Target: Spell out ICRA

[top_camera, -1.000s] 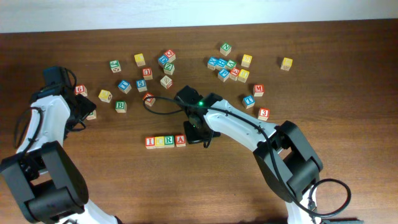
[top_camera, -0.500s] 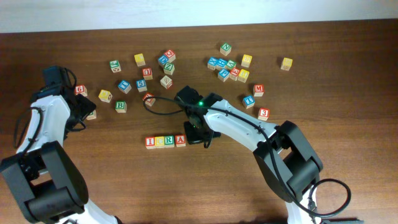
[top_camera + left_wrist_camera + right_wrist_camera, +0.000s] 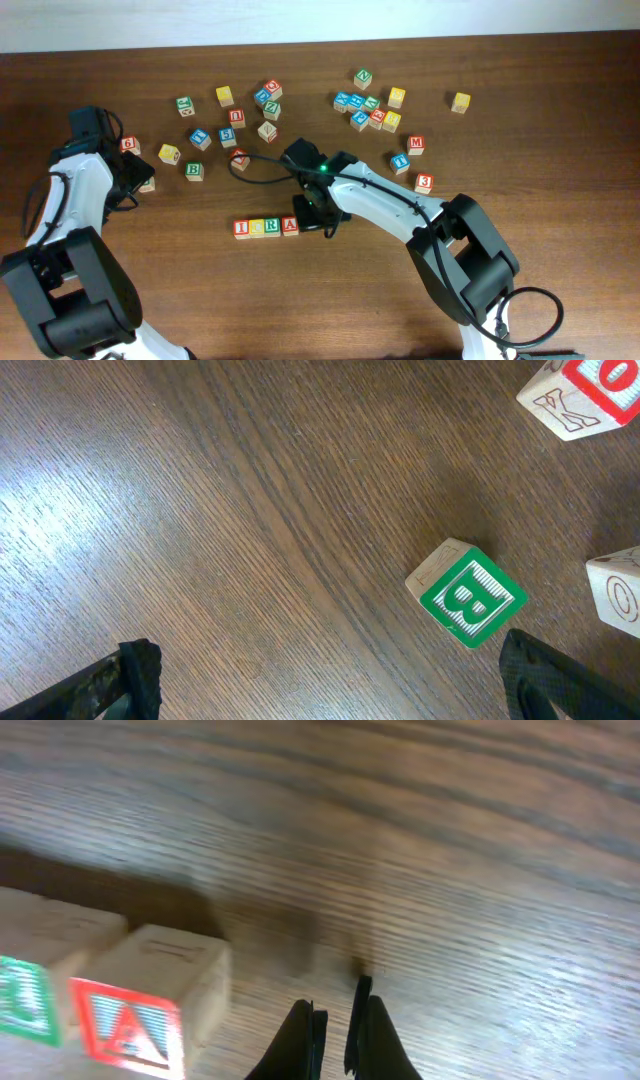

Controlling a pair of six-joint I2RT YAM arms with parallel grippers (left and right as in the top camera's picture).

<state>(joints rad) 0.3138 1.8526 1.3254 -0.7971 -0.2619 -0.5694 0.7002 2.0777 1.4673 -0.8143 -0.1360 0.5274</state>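
Right end effector: clenched, empty, over the desk. Just beside it, left in its wrist view: A cube, then after a small gap R cube, C cube and I cube in one touching row. Left end effector: released, empty; B cube near one finger.

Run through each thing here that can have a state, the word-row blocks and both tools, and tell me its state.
I cube: letter up, first in row.
C cube: letter up, second.
R cube: letter up, third.
A cube: letter up, last, not held.
Left tool: open, empty.
Right tool: shut, empty, beside the A cube.
B cube: loose, not gripped.
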